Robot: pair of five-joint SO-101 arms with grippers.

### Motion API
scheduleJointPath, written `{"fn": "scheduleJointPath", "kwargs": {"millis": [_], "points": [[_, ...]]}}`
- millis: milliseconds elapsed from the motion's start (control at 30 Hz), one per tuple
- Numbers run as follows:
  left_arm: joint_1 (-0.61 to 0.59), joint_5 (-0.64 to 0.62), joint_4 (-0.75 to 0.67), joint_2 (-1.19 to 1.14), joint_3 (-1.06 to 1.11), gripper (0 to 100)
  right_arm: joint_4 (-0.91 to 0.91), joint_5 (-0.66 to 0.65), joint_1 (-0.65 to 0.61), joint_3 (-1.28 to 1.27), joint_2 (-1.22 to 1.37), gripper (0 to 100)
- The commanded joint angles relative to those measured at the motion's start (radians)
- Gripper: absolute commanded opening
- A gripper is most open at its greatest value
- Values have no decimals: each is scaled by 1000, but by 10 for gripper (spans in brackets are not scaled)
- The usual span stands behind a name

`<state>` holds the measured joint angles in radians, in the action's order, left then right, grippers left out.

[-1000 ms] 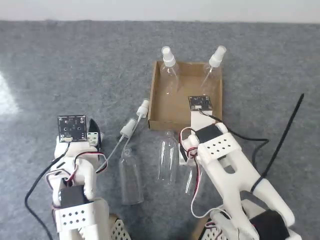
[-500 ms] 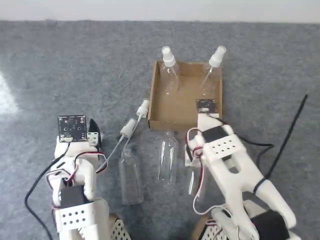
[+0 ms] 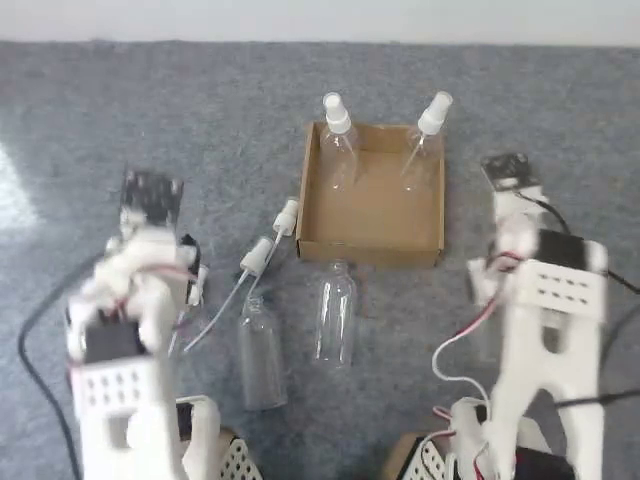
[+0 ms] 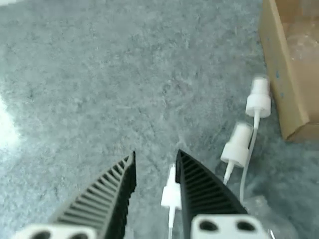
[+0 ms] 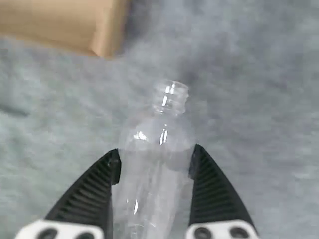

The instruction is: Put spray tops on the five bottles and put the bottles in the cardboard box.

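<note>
Two capped bottles (image 3: 338,140) (image 3: 425,140) stand in the cardboard box (image 3: 370,248). Two open clear bottles (image 3: 261,350) (image 3: 335,312) lie on the carpet in front of it. Two loose spray tops (image 3: 286,215) (image 3: 257,255) lie by the box's left front corner, also in the left wrist view (image 4: 258,102) (image 4: 238,144). My left gripper (image 4: 155,155) is open above the carpet, and a third spray top (image 4: 171,191) lies just beside one finger. My right gripper (image 5: 155,152) is shut on an open-necked clear bottle (image 5: 159,134), to the right of the box.
Grey carpet covers the whole table. The box's corner (image 5: 102,30) lies just beyond the held bottle. The right arm (image 3: 545,300) stands to the right of the box and the left arm (image 3: 130,300) at the table's left. Cables trail from both arms.
The right arm has swung from the box's front to its right, taking the third bottle off the carpet. The left gripper has turned but stayed about where it was.
</note>
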<state>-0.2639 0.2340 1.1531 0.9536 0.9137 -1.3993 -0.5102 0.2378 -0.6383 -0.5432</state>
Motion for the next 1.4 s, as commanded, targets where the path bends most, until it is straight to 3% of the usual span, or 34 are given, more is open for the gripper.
{"fn": "scheduleJointPath", "kwargs": {"millis": [0,167,267,467,633,767,1033,1200,1367], "points": [[5,15,69,-358,-288,119,-21,-264,137,61,-47,54],[-5,71,109,-701,-475,120,166,-336,354,64,-4,9],[9,100,133,-816,-536,121,251,-410,423,66,102,9],[29,97,161,-888,-585,189,338,-422,429,158,384,9],[-49,104,155,-902,-535,181,344,-425,427,256,530,9],[-29,141,144,-904,-461,181,346,-419,427,338,648,10],[-3,138,-41,-905,-268,180,340,-370,433,446,808,10],[-9,138,-100,-905,-206,99,338,-367,435,445,814,18],[-3,137,-112,-896,-199,36,334,-364,440,440,814,152]]}}
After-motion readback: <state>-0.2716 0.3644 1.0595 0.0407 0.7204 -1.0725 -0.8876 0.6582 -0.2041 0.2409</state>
